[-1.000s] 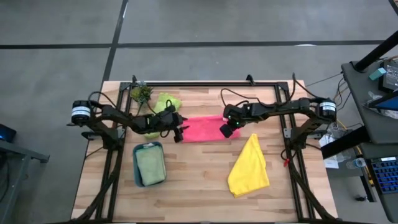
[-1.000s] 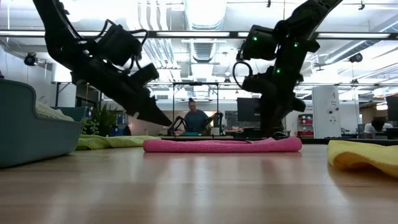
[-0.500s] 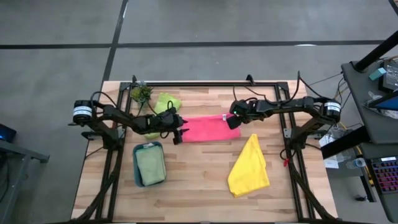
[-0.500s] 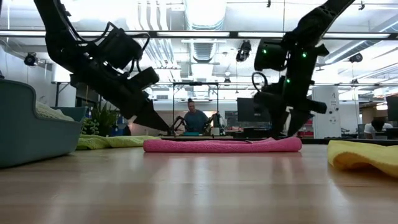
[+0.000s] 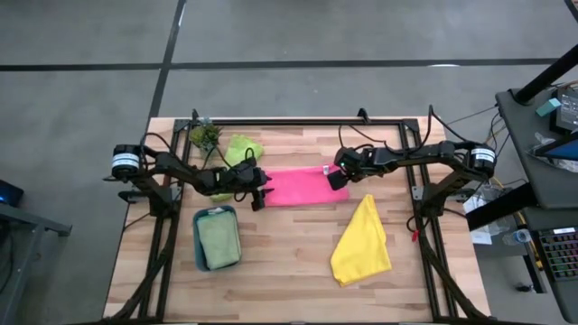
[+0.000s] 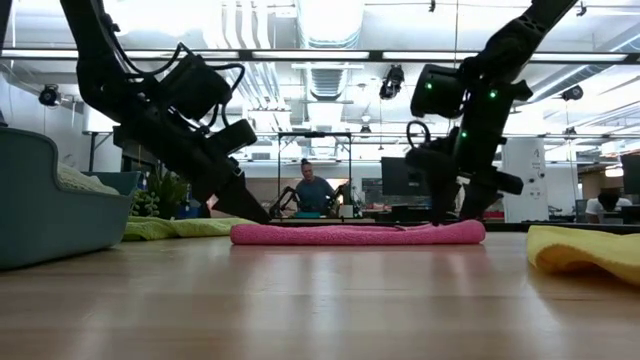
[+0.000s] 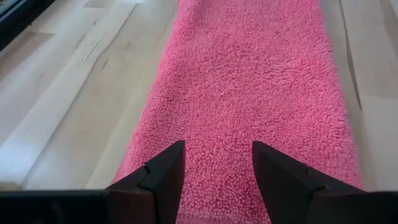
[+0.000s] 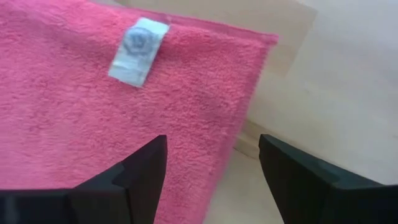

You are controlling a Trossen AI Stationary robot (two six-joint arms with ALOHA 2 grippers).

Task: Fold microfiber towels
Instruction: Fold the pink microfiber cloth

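The pink towel (image 5: 296, 188) lies on the table as a folded strip running left to right, seen edge-on in the low view (image 6: 350, 233). My left gripper (image 5: 262, 192) is open over its left end (image 7: 242, 93), slanting down. My right gripper (image 5: 336, 178) is open over its right end, near the far corner with the white label (image 8: 138, 50). The yellow towel (image 5: 363, 242) lies crumpled at the near right. The lime green towel (image 5: 239, 149) lies at the far left. A pale sage green towel (image 5: 219, 242) rests in the teal tray (image 5: 199, 236). My left gripper's open fingers (image 7: 161, 177) stand low over the pink towel's left end; I cannot tell whether they touch it. My right gripper's open fingers (image 8: 140, 171) reach down to the towel's right end (image 6: 450, 222); I cannot tell whether they touch it either.
A small potted plant (image 5: 205, 135) stands at the far left by the lime green towel. A black frame rail (image 5: 298, 121) runs along the table's far edge. Bare wood (image 5: 289, 262) lies in front of the pink towel, between the tray and the yellow towel.
My right gripper has opened over the pink towel's right end, rolling its wrist and shifting a little toward the table's right edge. The towel's right end still lies flat.
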